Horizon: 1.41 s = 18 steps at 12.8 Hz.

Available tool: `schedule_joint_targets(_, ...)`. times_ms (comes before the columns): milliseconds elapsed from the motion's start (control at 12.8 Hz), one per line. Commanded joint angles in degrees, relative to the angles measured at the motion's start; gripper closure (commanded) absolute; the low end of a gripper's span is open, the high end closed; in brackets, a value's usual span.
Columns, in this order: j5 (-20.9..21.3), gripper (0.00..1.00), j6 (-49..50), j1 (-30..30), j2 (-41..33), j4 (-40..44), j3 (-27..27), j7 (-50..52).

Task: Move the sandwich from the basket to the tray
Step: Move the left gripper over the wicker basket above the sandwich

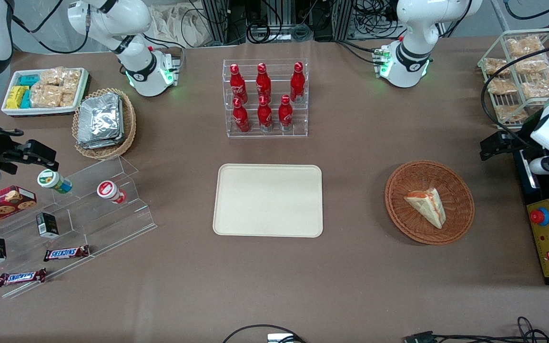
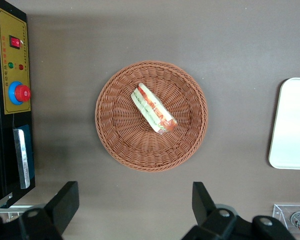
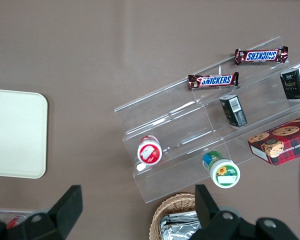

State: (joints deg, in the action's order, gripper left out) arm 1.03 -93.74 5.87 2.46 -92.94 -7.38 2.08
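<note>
The left arm's black two-finger gripper (image 2: 135, 202) hangs spread wide above the brown table (image 1: 350, 286), holding nothing; the triangular white-bread sandwich (image 1: 426, 205) lies in the round reddish-brown wicker basket (image 1: 455, 224); the flat cream rectangular tray (image 1: 268, 200) sits apart, toward the parked arm's end.

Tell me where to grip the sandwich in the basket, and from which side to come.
Come from straight above. The sandwich lies in the middle of the basket, so the raised rim blocks a sideways approach. Probably best to close across the wedge's two long bread faces at mid-length. The gripper, open, is not yet over it.
</note>
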Motion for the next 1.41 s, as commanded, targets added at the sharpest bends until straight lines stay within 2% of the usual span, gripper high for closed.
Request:
schedule_joint_targets(0,0.12,0.00,0.75,0.37,0.79,1.54,-0.53,0.82)
schedule_joint_targets(471,1.51,0.00,1.54,-0.24,2.28,1.63,-0.79,2.04)
schedule_joint_targets(627,0.56,0.00,0.58,-0.24,2.55,0.66,-0.88,15.16)
schedule_joint_targets(863,-1.98,0.00,-2.93,0.11,2.37,-3.11,-0.71,27.33)
schedule_joint_targets(1333,-1.29,0.00,-17.68,0.02,1.67,-17.60,-0.62,39.92)
